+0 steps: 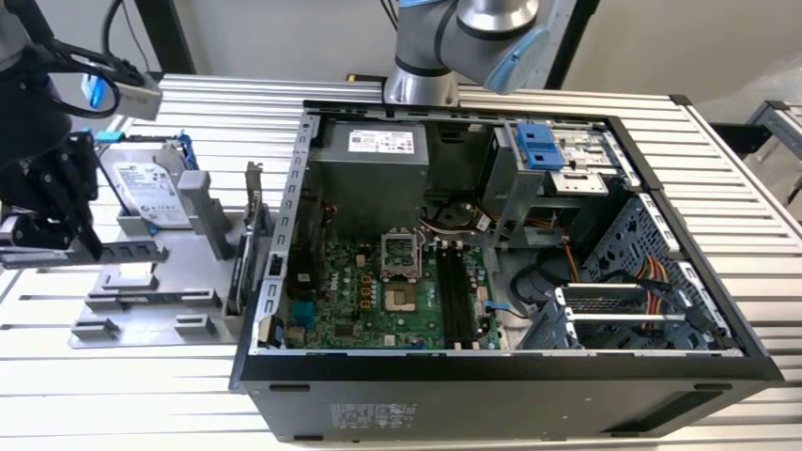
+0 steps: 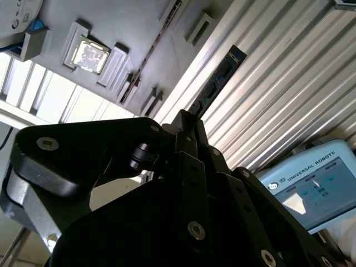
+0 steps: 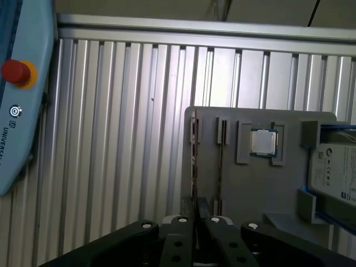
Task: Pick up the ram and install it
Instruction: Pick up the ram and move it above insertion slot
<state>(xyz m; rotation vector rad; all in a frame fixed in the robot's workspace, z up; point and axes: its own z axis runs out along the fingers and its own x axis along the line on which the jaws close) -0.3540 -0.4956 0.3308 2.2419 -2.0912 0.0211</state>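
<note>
As the fingers (image 2: 188, 146) pinch one end, the ram (image 2: 220, 77) juts straight out, long axis in line with them.

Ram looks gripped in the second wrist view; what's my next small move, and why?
Probably carry the ram toward the exterior view's right, toward the open computer case. The gripper appears shut on it, it juts out over the table slats beside the gray holder, seemingly out of any slot, and the long memory slots on the motherboard look empty.

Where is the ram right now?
In the second wrist view, the ram sticks out of the hand, over the ribbed table beside the grey parts holder.
</note>
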